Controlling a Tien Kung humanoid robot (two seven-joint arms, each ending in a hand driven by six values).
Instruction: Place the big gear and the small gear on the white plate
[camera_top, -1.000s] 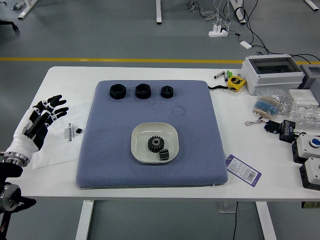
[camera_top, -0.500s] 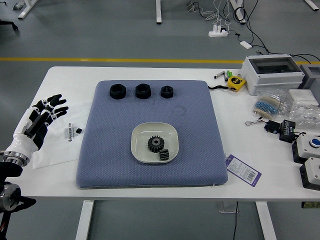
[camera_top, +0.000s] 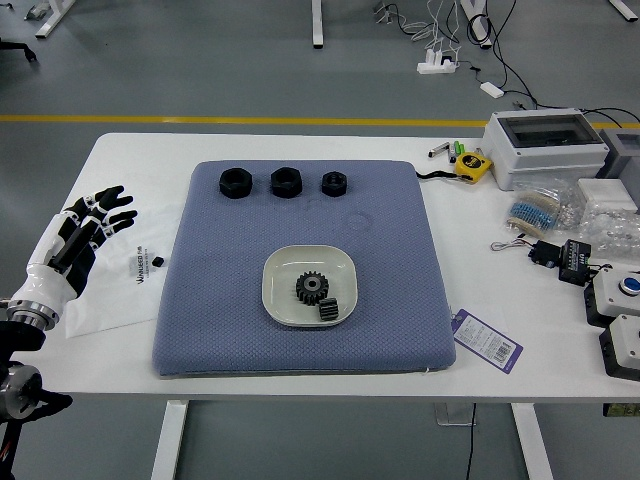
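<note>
Black left hand (camera_top: 82, 238), fingers loosely spread

Bright, even light leaves only soft, faint shadows.

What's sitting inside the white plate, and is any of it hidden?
The big gear and small gear are inside the white plate. Both gears' undersides are out of sight, and so is the plate floor they cover.

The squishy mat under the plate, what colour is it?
The mat is greyish blue; the head view shows it best.
</note>
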